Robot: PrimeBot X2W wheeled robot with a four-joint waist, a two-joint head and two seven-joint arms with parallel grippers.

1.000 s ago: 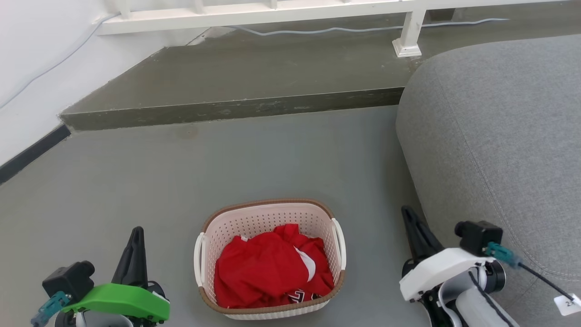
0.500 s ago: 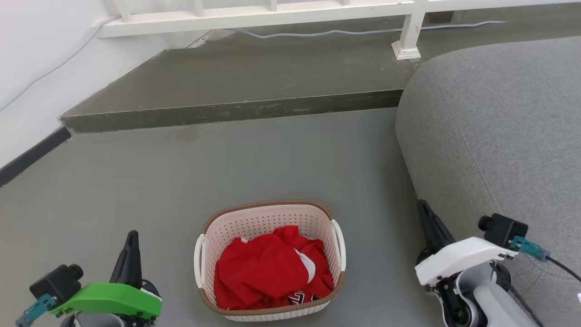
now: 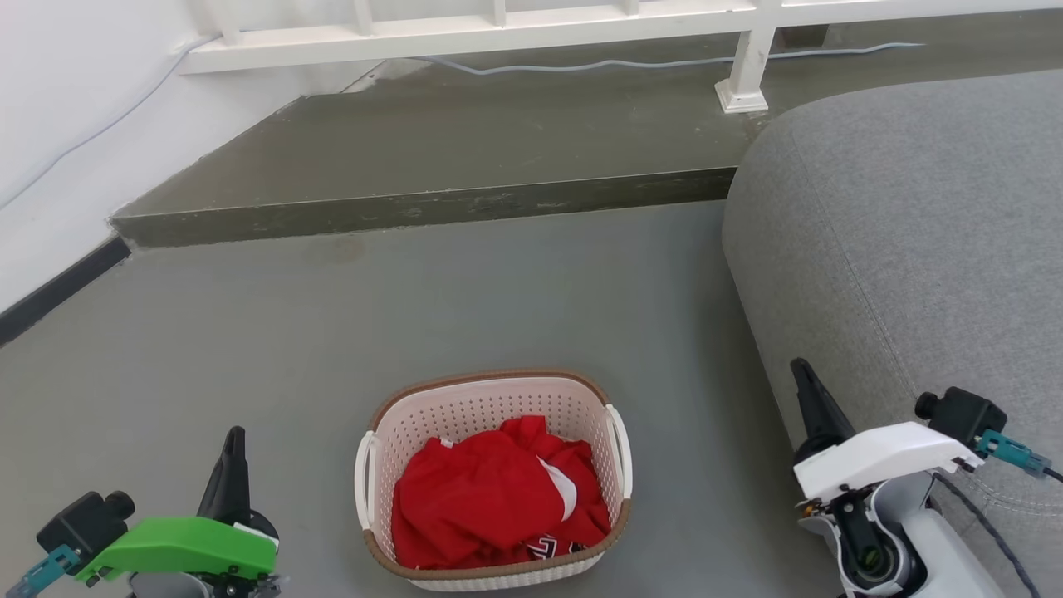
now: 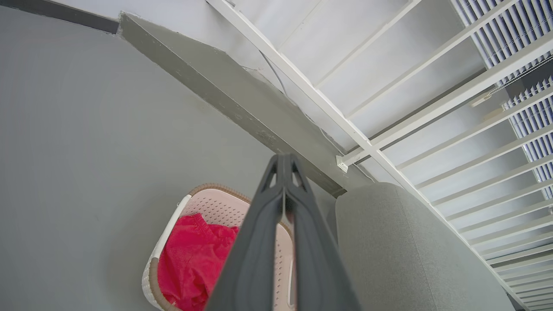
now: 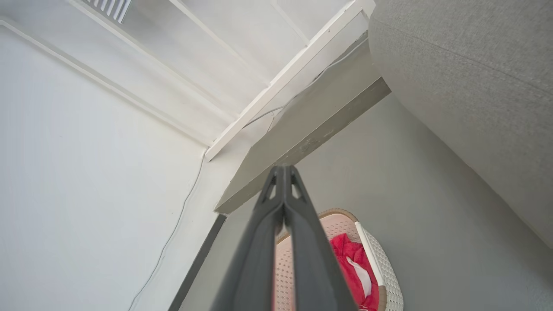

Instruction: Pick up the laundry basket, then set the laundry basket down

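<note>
Though half behind the left claw — laundry basket, red cloth inside.

Grey floor, darker raised step behind it, white railing post standing on the step, pale cable there (wavy). Grey sofa right; white wall, black baseboard left.

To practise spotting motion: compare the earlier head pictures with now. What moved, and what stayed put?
Both arms drew outward from the cream-white perforated plastic laundry basket: the left pincer went lower left, the right pincer right, towards the grey fabric sofa. Both stayed shut, holding nothing. The basket, with its red garment, stayed on the floor; the scene's slight shift is the camera's.
</note>
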